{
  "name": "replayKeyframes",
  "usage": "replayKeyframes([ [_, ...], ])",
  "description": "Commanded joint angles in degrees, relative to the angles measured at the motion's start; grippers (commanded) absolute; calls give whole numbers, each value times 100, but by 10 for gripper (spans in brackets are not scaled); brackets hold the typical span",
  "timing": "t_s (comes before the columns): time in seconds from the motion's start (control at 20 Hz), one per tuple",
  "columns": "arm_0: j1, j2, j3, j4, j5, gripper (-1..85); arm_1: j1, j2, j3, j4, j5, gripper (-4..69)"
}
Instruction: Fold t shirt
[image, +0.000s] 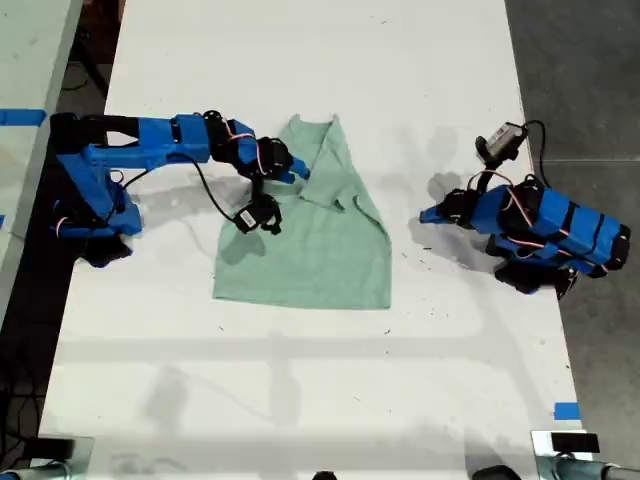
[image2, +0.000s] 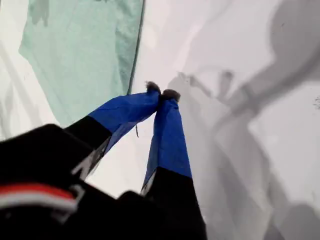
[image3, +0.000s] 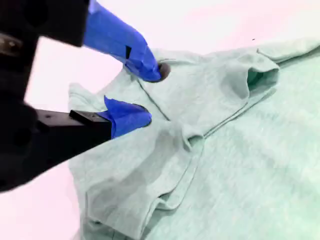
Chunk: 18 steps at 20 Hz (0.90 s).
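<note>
The pale mint-green t shirt (image: 310, 240) lies on the white table (image: 300, 380), with its upper part folded over into a narrow, rumpled strip. My second gripper (image3: 145, 95), on the arm at the exterior view's left (image: 300, 172), is open just over the folded cloth (image3: 225, 150) near its upper edge, with nothing between its fingers. My first gripper (image2: 161, 91), on the arm at the exterior view's right (image: 425, 213), is shut on nothing over bare table. It sits a short way off the shirt's edge (image2: 80, 55).
Blue tape marks sit at the exterior view's left edge (image: 20, 117) and lower right (image: 566, 411). A small grey device (image: 503, 140) with cables rides on the arm at the exterior view's right. The floor begins past the table's edge on that side (image: 530, 150).
</note>
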<state>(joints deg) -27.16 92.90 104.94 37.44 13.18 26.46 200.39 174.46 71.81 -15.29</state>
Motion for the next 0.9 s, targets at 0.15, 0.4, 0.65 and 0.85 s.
replayKeyframes([
  [0.15, 26, 2487, 220, 413, 264, -1, -44, 79, 237, 0, -79, 20],
  [0.4, 185, 6970, 4430, -26, 642, -2, -44, 79, 237, 0, -70, 20],
  [0.65, 536, 11101, 7682, 879, 281, -2, -18, 79, 255, 0, 9, 20],
  [0.85, 598, 11364, 7857, 1011, 290, -2, 9, 79, 264, 9, 18, 20],
])
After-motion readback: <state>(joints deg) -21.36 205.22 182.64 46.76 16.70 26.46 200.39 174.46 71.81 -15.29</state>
